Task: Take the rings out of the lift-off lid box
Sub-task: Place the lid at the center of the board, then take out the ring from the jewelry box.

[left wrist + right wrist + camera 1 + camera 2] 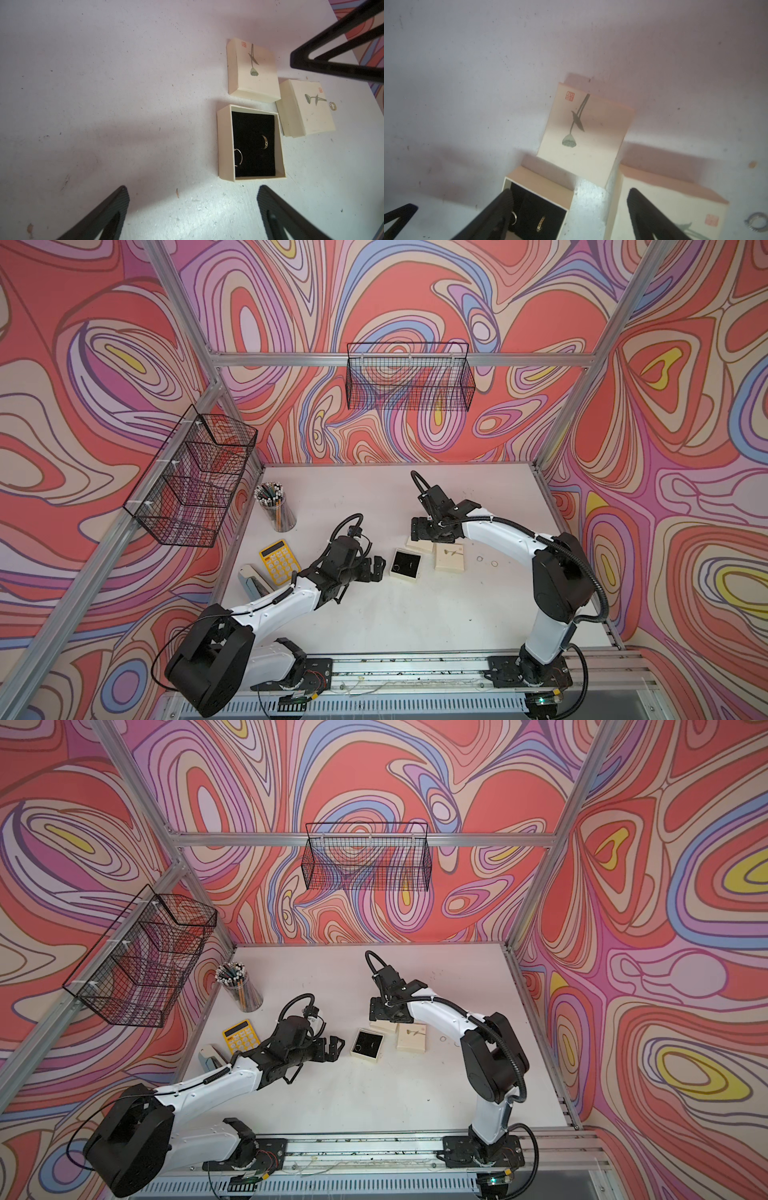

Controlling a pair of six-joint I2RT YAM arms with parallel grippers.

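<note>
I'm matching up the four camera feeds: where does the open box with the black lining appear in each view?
In a top view: the open box below picture centre.
In a top view: again below centre.
Left wrist: shown whole, lining facing the camera.
Right wrist: the upper part, cut off by the picture's edge.
Shared landmark: the lotus-printed box next to it, with a loose ring beside.

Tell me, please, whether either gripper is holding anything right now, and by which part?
Nothing is held. The left gripper and the right gripper both stand open with nothing between their fingers; two rings lie in the open box.
</note>
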